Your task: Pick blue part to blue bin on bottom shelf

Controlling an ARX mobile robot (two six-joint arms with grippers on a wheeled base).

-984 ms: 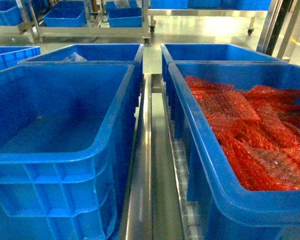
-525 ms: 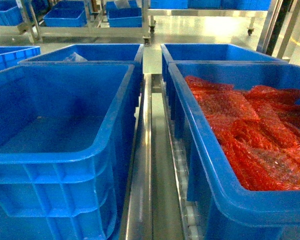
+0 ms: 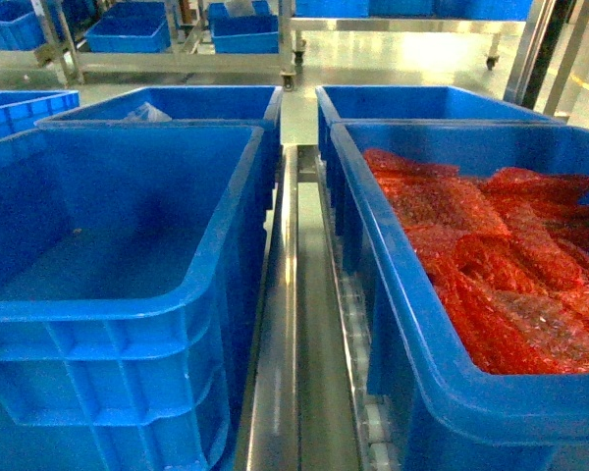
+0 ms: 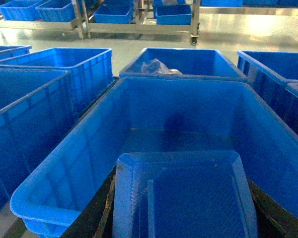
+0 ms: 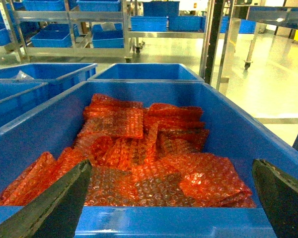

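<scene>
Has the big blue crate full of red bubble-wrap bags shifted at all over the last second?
No. The blue plastic crate of red bags sits the same against the steel centre divider rail in the head view: same gap, same rim line.

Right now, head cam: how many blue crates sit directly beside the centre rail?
4. Near-left crate; rear-left crate behind it, clear plastic inside; near-right crate holding red bubble-wrap bags; rear-right crate behind that. Farther crates not counted.

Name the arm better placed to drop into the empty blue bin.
Left, probably. Its wrist view looks straight into the empty blue bin; the right pincer hangs open over the crate of red bags. The blue part is clearly visible.
</scene>
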